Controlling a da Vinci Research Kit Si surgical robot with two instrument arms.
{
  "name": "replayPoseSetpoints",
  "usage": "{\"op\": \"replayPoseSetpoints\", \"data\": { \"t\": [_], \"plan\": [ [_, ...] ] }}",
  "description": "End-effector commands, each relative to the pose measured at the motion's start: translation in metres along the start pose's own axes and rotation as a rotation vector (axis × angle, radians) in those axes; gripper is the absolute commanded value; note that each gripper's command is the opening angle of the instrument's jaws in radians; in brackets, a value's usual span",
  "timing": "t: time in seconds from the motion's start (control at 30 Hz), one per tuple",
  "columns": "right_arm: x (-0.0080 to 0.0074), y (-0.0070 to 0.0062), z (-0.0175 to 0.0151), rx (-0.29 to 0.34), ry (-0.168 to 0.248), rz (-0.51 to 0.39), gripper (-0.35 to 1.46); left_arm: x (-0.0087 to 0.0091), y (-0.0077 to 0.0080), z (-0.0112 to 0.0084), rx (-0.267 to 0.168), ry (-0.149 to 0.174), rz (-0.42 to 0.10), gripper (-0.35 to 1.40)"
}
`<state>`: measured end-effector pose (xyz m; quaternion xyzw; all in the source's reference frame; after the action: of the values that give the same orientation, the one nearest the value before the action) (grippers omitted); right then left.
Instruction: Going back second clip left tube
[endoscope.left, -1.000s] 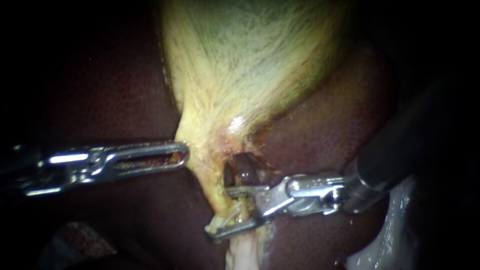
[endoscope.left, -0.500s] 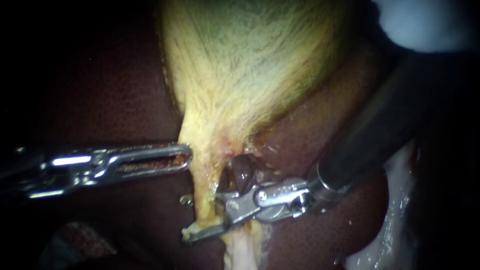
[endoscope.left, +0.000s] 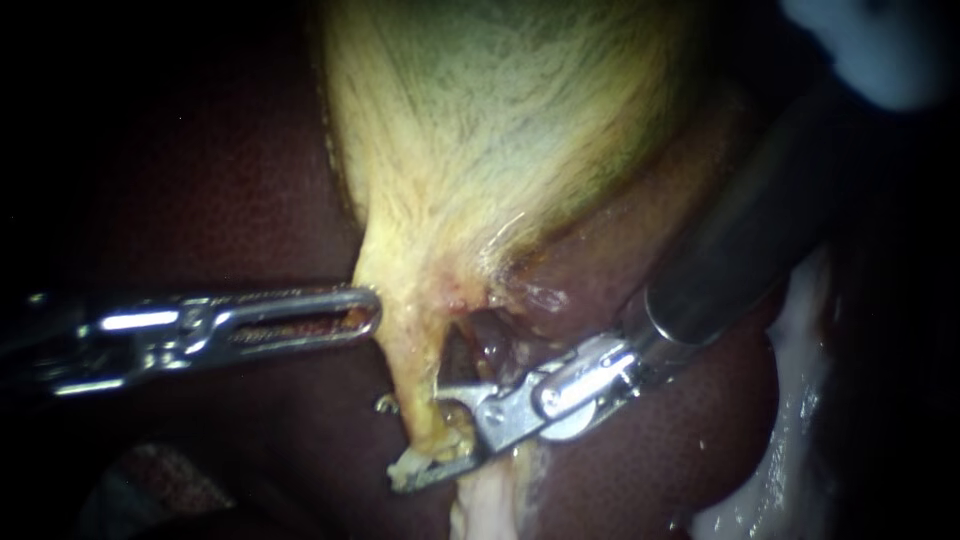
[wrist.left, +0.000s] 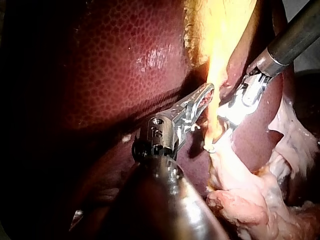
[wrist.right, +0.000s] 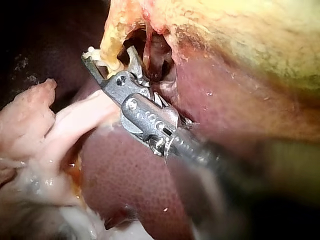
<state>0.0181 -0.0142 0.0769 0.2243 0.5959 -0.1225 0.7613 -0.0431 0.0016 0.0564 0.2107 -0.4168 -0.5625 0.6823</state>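
The yellow-green gallbladder (endoscope.left: 500, 130) narrows downward into a thin yellow tube (endoscope.left: 412, 385), with a dark opening (endoscope.left: 480, 335) just to its right. My right instrument (endoscope.left: 420, 436) comes in from the upper right, its jaws open and straddling that tube low down. In the right wrist view the same jaws (wrist.right: 107, 54) stand either side of the tube (wrist.right: 111, 47). My left instrument (endoscope.left: 372, 310) lies level from the left, jaws shut on the gallbladder's left edge just above the tube, as the left wrist view (wrist.left: 206, 94) also shows. I make out no clip.
Dark red liver (endoscope.left: 200, 180) surrounds the gallbladder on both sides. Pale fatty tissue (endoscope.left: 800, 420) lies at the lower right and below the tube (wrist.left: 240, 185). A pale blurred object (endoscope.left: 880, 45) sits at the upper right, beside the right instrument's shaft (endoscope.left: 730, 260).
My right instrument's shaft has swung up steeper. Its jaws slid left along the tube, then came back slightly to the right, still straddling it. The left instrument has held still.
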Motion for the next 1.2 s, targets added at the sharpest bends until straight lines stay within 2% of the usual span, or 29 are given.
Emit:
{"op": "replayPoseSetpoints", "data": {
  "t": [0.03,0.23,0.57,0.8,0.93,1.0,1.1,1.2],
  "plan": [
    [0.0002,0.0000,-0.0003,0.001,0.000,-0.011,0.60,0.0000,0.0000,0.0000,0.001,0.000,0.000,-0.35],
    [0.0009,0.0002,-0.0021,0.007,0.005,-0.035,0.60,0.0000,0.0001,0.0000,0.001,0.001,0.000,-0.35],
    [0.0010,0.0001,-0.0029,-0.001,0.004,-0.039,0.60,0.0000,0.0001,0.0000,0.001,0.001,0.000,-0.35],
    [0.0006,0.0008,0.0009,-0.014,-0.006,-0.026,0.60,0.0000,0.0001,0.0002,0.001,0.000,0.000,-0.35],
    [0.0000,0.0003,0.0033,0.029,0.003,-0.006,0.60,0.0000,0.0001,0.0002,0.001,0.000,0.000,-0.35],
    [-0.0001,-0.0002,0.0037,0.043,0.005,0.008,0.58,0.0000,0.0002,0.0003,0.001,0.000,0.000,-0.35],
    [0.0001,0.0000,0.0035,0.048,0.010,0.050,0.55,0.0000,0.0001,0.0003,0.000,0.000,0.000,-0.35],
    [0.0003,0.0006,0.0030,0.040,0.024,0.189,0.55,0.0000,0.0001,0.0004,0.000,0.000,0.000,-0.35]
  ]
}}
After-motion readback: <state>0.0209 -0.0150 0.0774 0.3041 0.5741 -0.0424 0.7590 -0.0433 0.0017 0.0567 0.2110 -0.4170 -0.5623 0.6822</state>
